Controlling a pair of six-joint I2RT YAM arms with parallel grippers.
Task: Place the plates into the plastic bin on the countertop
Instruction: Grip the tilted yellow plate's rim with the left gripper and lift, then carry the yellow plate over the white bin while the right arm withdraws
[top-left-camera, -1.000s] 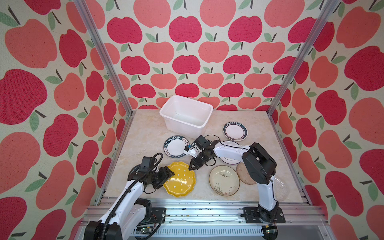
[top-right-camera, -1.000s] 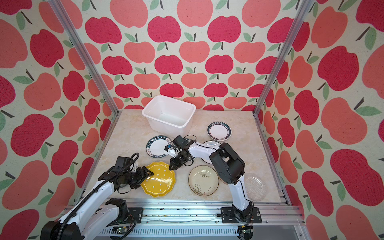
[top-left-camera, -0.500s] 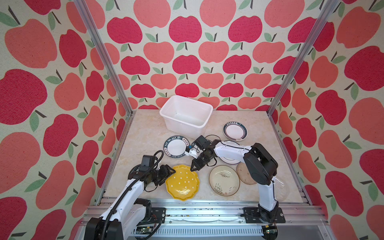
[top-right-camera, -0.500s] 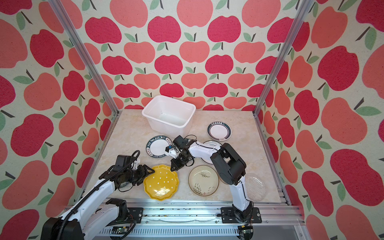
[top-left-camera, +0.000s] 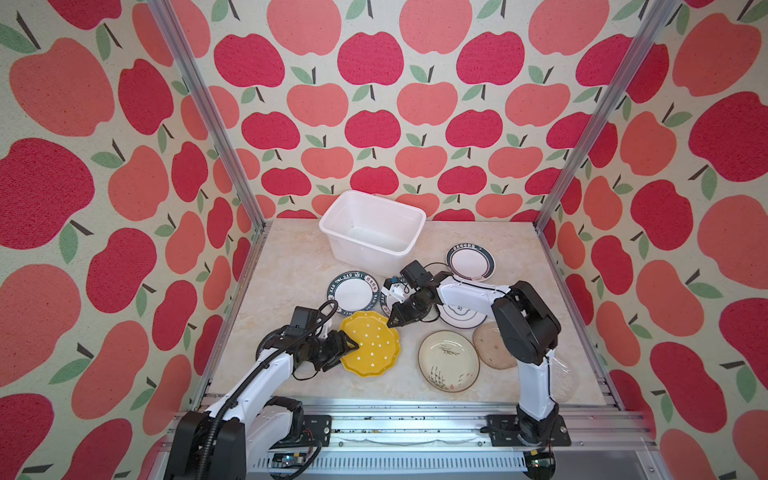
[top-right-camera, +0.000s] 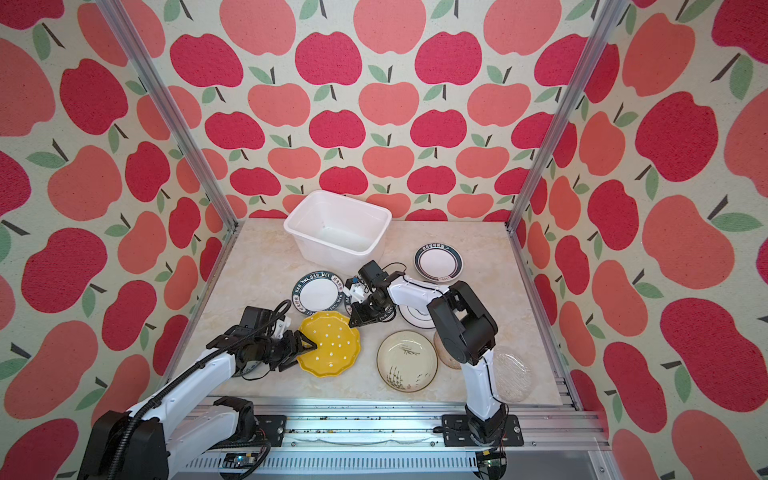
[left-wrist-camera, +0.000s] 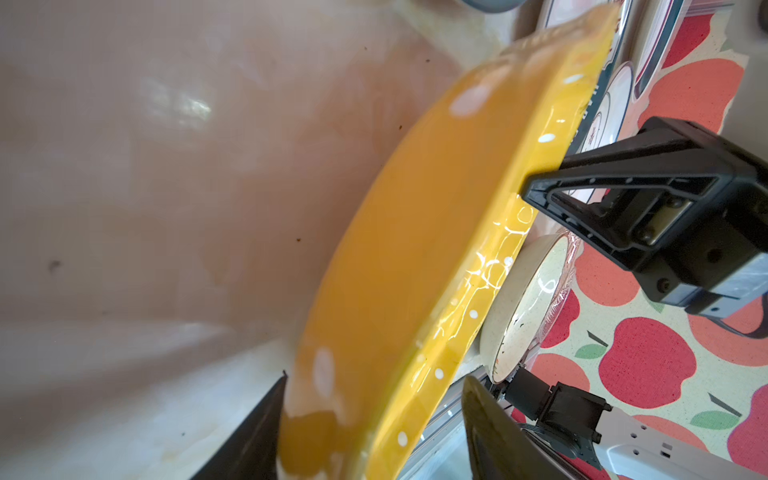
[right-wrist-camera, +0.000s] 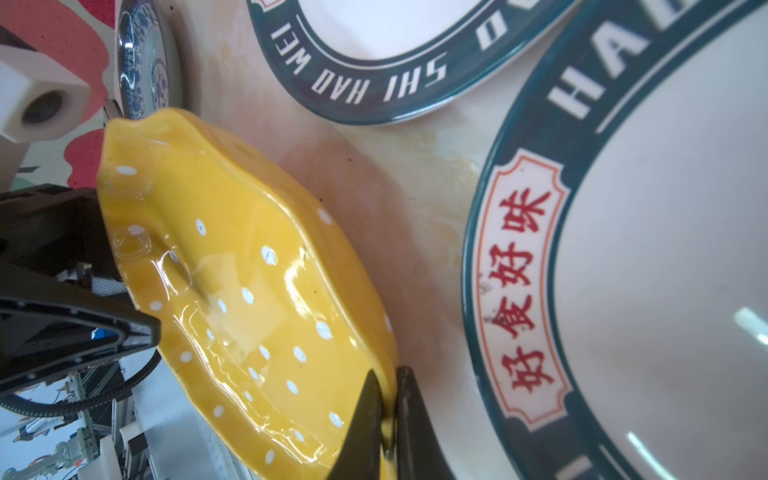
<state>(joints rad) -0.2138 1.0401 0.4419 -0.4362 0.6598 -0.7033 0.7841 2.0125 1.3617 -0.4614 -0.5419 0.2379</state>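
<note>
A yellow dotted scalloped plate (top-left-camera: 372, 345) (top-right-camera: 330, 345) is at the front middle of the countertop (top-left-camera: 291, 257), tilted. My right gripper (top-left-camera: 390, 326) (right-wrist-camera: 386, 374) is shut on its far right rim. My left gripper (top-left-camera: 345, 355) (left-wrist-camera: 376, 376) straddles the opposite rim, open, with one finger over the plate's face and a gap beside it. The white plastic bin (top-left-camera: 365, 257) (top-right-camera: 332, 253) stands behind, with nothing in it. Green-rimmed lettered plates (top-left-camera: 355, 293) (right-wrist-camera: 374, 62) lie between the bin and the yellow plate.
A second green-rimmed plate (top-left-camera: 470, 261), a ringed white plate (top-left-camera: 461, 313), a cream reed plate (top-left-camera: 448, 360), an amber glass plate (top-left-camera: 492, 347) and a clear glass plate (top-left-camera: 561, 376) lie on the right. A blue-patterned plate (right-wrist-camera: 143, 62) sits under my left arm.
My left gripper has moved along with the yellow plate, its jaws still open. The plate has shifted slightly right and back with the right gripper.
</note>
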